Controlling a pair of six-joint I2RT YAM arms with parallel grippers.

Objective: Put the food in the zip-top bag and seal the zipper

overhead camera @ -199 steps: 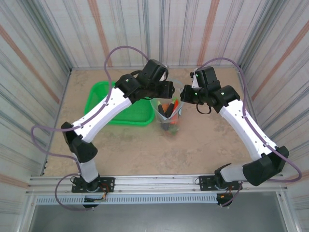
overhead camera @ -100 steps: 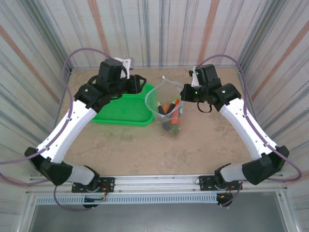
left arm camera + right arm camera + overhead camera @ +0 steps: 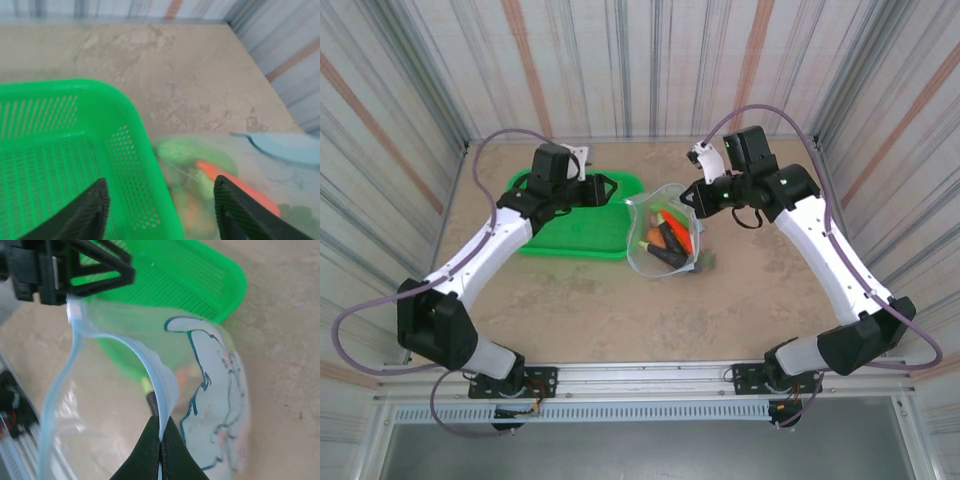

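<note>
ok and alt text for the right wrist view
The right gripper is pinched shut on the pale blue zipper at the mouth of a clear zip-top bag with a cartoon print. Blurred orange and green food shows through the plastic, and a green mesh basket sits behind it on the tan table.

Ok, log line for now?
left gripper: open over green mesh basket | right gripper: shut on pale-blue zipper of clear plastic bag | toy food: inside | unsealed
</note>
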